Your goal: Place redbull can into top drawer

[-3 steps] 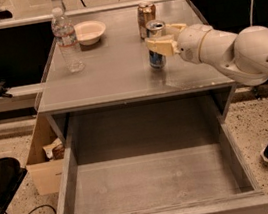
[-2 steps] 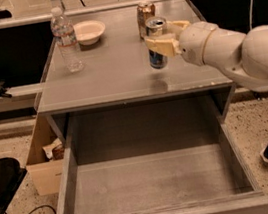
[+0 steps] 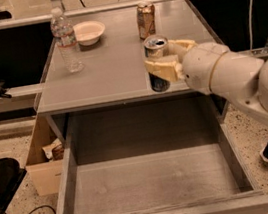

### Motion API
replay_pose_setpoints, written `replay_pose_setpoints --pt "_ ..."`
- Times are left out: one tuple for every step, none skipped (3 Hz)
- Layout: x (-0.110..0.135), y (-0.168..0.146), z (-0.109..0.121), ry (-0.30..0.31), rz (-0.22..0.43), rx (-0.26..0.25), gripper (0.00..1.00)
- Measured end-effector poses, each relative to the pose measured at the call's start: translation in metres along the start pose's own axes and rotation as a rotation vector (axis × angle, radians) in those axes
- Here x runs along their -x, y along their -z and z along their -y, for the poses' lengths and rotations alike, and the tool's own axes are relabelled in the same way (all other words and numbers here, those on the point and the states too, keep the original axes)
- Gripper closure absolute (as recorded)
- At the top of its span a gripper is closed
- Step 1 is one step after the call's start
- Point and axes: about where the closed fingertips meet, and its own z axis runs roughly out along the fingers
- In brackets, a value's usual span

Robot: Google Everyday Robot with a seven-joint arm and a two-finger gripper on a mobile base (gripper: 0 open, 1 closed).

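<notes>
Since the earlier frames, the redbull can (image 3: 155,45) and the claw (image 3: 159,58) have shifted together toward 6 o'clock, from mid-counter to the front edge of the counter (image 3: 112,67); the other objects are unchanged. The claw is closed around the can's middle, with one pale finger (image 3: 163,68) across the near face and the other behind; the can is upright, its shiny top showing above the fingers and its blue base below. The base does not touch the counter. The white arm (image 3: 230,76) enters from 4 o'clock. The top drawer (image 3: 151,182) is pulled fully out at 6 o'clock of the can, its flat grey bottom bare; the can is not yet over it. On the counter, a brown-gold can (image 3: 146,20) stands at 12 o'clock of the held can, near but apart; a water bottle (image 3: 65,39) stands upright at 10 o'clock, with a white bowl (image 3: 89,32) just beside it at 2 o'clock. A cardboard box (image 3: 43,159) sits on the floor at 9 o'clock of the drawer.
</notes>
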Motion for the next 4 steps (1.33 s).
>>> replay_pose_setpoints --pt "-0.013 0.029 -0.040 -0.023 -0.004 0.011 1.00" --pt "-0.042 0.047 -0.075 -0.004 0.013 0.050 1.00" --pt "-0.090 0.050 -0.083 0.011 0.034 0.113 1.00" --pt "-0.138 0.047 -0.067 0.047 -0.002 0.140 1.00"
